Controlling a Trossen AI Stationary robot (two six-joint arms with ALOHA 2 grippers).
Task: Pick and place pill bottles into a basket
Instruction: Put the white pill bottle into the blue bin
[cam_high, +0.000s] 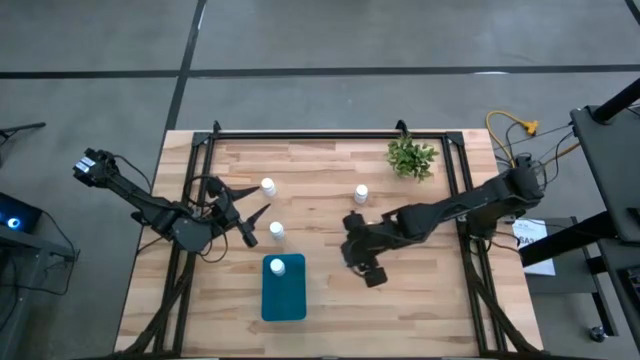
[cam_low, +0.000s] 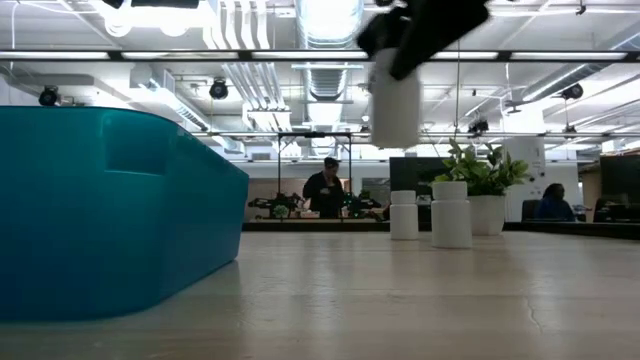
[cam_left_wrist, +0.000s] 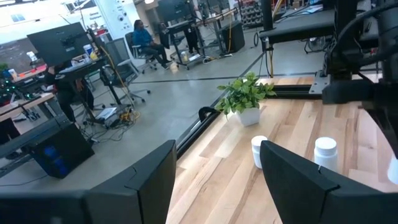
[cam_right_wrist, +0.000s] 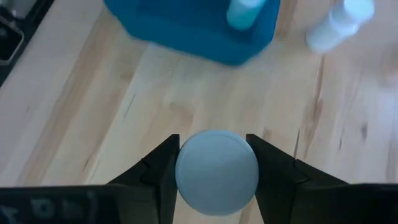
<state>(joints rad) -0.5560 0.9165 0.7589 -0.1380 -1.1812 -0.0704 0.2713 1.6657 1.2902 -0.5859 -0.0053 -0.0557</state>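
The teal basket (cam_high: 284, 295) sits near the table's front, with one white pill bottle (cam_high: 277, 266) standing in it. Three more bottles stand on the table, one near my left gripper (cam_high: 268, 186), one just in front of it (cam_high: 276, 231), and one at mid-table (cam_high: 361, 194). My right gripper (cam_high: 362, 255) is shut on another bottle (cam_low: 395, 100), to the right of the basket and high above the table. My left gripper (cam_high: 255, 200) is open and empty beside the two left bottles; in its wrist view (cam_left_wrist: 217, 168) two bottles (cam_left_wrist: 259, 151) (cam_left_wrist: 325, 151) stand ahead of it. My right gripper pinches the bottle between its two fingers (cam_right_wrist: 163, 169), one on each side just below the round cap (cam_right_wrist: 217, 171). The fingers come from above, pointing down. The bottle hangs about upright below them (cam_low: 395, 110), lifted clear of the table.
A small green plant in a white pot (cam_high: 411, 157) stands at the table's far right. A black frame (cam_high: 330, 133) runs along the far edge and down both sides. Bare wood lies between my right gripper and the basket (cam_right_wrist: 193, 25).
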